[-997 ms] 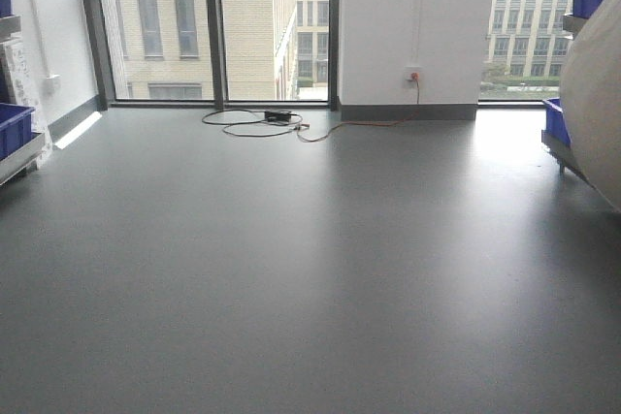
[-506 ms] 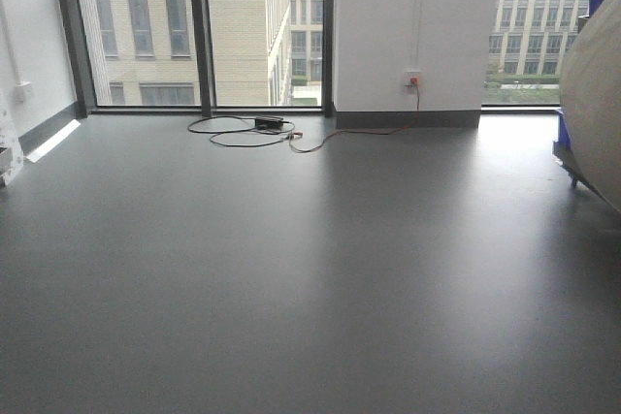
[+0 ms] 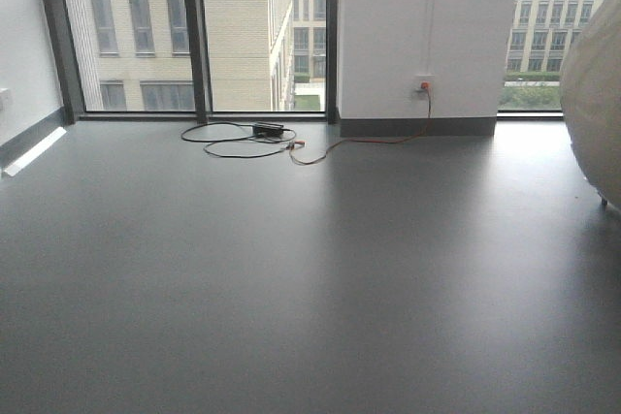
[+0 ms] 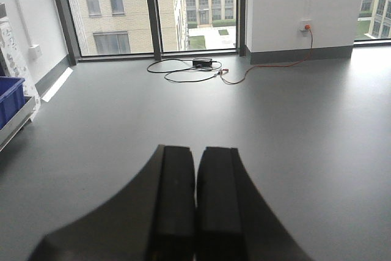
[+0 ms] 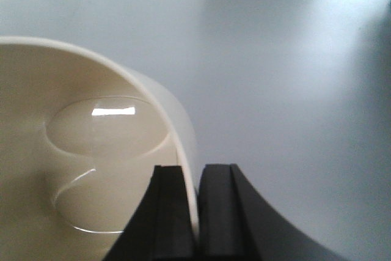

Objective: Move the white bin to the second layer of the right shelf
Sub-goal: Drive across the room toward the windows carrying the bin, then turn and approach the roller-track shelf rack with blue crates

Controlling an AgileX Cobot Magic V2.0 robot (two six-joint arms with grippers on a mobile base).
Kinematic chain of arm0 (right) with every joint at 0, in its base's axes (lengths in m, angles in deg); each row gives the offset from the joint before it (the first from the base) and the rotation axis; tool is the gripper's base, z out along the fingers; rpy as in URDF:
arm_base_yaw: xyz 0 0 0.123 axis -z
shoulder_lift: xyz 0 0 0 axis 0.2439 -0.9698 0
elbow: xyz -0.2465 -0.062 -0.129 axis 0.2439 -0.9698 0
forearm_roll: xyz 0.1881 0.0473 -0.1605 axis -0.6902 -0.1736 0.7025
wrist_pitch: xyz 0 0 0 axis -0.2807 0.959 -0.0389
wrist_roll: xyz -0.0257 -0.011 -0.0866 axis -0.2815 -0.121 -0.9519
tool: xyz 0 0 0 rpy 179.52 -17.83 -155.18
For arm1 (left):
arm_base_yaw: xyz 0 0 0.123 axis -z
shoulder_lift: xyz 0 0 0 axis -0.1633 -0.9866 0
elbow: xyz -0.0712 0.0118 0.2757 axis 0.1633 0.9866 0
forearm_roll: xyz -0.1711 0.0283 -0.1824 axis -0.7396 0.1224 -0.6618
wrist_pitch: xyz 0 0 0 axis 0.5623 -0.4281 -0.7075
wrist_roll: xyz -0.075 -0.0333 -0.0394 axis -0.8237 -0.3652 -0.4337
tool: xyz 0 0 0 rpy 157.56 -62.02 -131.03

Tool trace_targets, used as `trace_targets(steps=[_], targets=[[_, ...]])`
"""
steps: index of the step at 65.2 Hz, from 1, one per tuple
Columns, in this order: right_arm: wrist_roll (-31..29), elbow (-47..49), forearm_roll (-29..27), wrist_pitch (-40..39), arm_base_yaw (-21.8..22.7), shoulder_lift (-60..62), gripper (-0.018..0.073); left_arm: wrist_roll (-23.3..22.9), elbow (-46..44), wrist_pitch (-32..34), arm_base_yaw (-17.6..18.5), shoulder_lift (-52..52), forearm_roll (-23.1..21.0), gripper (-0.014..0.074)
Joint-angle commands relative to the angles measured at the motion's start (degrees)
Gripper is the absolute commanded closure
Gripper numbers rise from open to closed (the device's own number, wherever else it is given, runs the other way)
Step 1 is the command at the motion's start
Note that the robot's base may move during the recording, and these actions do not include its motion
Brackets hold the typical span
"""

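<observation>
Where right jaws pinch, the glossy white bin (image 5: 85,169) curves.

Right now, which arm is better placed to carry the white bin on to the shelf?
Right. The right gripper is shut on the wall of the white bin, one pad inside and one outside. The left gripper is shut on nothing, above the bare floor.

Glossy white bin (image 5: 91,151), empty, rounded mouth, wall pinched between right fingers (image 5: 168,212)
</observation>
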Motion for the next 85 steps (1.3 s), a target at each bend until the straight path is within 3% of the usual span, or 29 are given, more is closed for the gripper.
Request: trace_targets(steps=[1,85], targets=[[-0.19,1.74,-0.45,-5.41,0.21,-0.18,0.0512,-0.3,2.11,4.89,0.32,0.92,0.0,0.0512],[-0.19,1.73,-0.45,-5.46,0.21,-0.18,0.0512,-0.3,2.11,4.89,0.32,0.92,0.0,0.0512]])
